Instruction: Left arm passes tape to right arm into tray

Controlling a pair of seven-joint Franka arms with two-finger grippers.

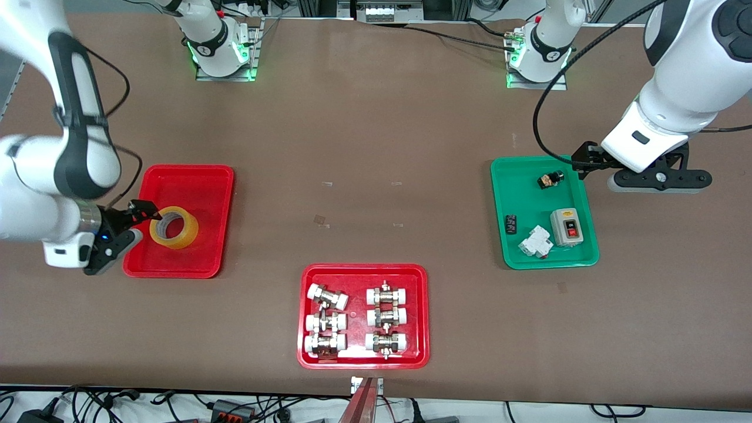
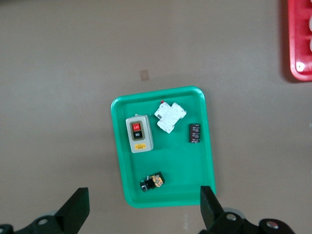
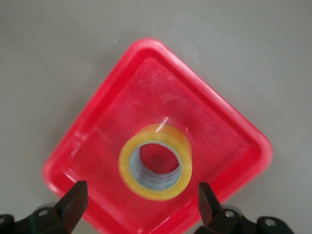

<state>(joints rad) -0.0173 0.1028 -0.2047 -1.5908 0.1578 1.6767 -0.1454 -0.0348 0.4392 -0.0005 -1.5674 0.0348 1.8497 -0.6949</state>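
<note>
The tape (image 1: 174, 227), a yellowish roll with a white core, lies flat in the plain red tray (image 1: 194, 182) toward the right arm's end of the table. My right gripper (image 1: 138, 224) hovers open over that tray's edge beside the roll, touching nothing. In the right wrist view the tape (image 3: 156, 163) sits in the tray (image 3: 146, 83) just ahead of the right gripper (image 3: 141, 197), whose fingers are spread wide. My left gripper (image 1: 628, 167) hangs open and empty over the edge of the green tray. The left wrist view shows the left gripper (image 2: 141, 209) with nothing between its fingers.
A green tray (image 1: 529, 194) at the left arm's end holds a grey switch box (image 1: 567, 227), a white breaker (image 1: 536, 242) and two small dark parts. A red tray (image 1: 358, 276) with several pipe fittings lies near the front edge. Black cable trails from the left arm.
</note>
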